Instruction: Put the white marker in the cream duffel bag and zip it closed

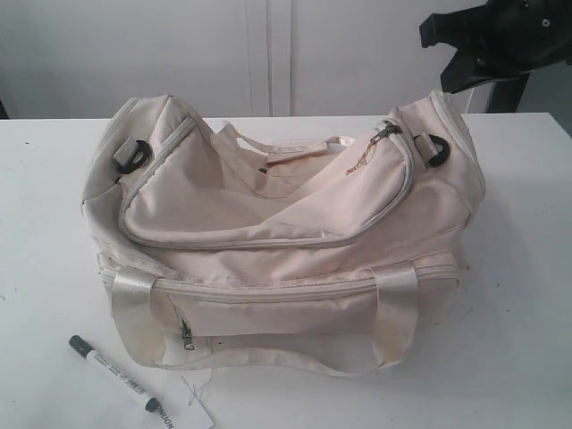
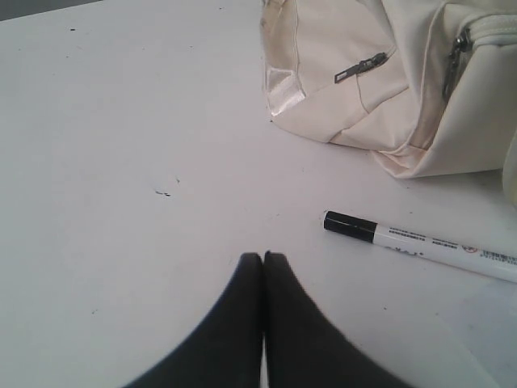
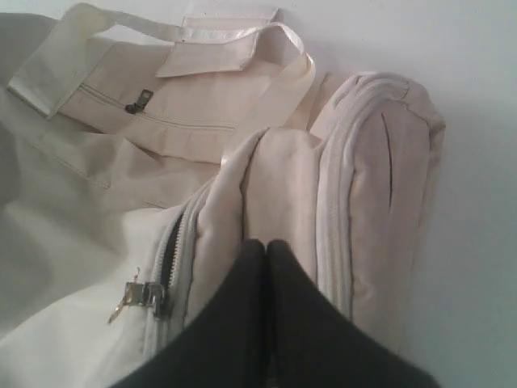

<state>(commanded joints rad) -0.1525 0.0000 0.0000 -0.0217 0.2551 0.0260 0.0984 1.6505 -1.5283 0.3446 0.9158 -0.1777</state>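
The cream duffel bag (image 1: 286,232) lies in the middle of the white table, front pocket toward the camera. Its top zipper slider (image 1: 386,132) with the gold chain pull sits at the right end. The white marker (image 1: 114,373) lies on the table by the bag's front left corner. In the left wrist view my left gripper (image 2: 263,257) is shut and empty over bare table, a short way from the marker's (image 2: 420,245) dark cap. My right gripper (image 3: 265,244) is shut and empty just above the bag's (image 3: 242,89) right end, next to the slider (image 3: 144,296), where a short dark gap shows in the zipper.
A flat white paper tag (image 1: 195,414) with black letters lies by the marker's tail at the table's front edge. The right arm's dark body (image 1: 500,40) hangs above the back right corner. The front pocket zip pull (image 2: 359,69) hangs near the bag's corner. White wall panels stand behind.
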